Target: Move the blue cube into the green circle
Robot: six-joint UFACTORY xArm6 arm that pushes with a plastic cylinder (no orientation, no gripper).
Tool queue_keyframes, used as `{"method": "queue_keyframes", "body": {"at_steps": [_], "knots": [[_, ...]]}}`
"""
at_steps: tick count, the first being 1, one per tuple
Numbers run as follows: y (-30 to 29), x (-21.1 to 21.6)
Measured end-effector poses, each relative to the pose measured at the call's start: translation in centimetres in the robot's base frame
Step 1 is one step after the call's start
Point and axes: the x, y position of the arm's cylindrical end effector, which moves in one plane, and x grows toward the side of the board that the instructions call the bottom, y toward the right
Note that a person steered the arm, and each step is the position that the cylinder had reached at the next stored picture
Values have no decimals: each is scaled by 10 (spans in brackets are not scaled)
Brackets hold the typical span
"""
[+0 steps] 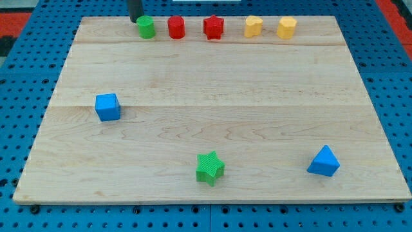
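One blue cube (pixel 107 106) left, green cylinder (pixel 147 27) top, my tip (pixel 136 21) beside it

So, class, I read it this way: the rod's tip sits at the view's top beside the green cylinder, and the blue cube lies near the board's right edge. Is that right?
One detail is wrong. The camera view shows the blue cube near the board's left edge, not its right; the blue block at the right is the blue triangular block. My tip does sit at the view's top, just left of the green cylinder.

No legible text, label, brand, number or sign found on the wooden board (pixel 212 96), the coloured blocks, or the blue pegboard table (pixel 19 84) beneath.
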Motion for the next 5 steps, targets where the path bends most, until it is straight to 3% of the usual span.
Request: {"method": "queue_keyframes", "body": {"at_steps": [2,3,5], "knots": [[-32,5],[-38,67],[107,164]]}}
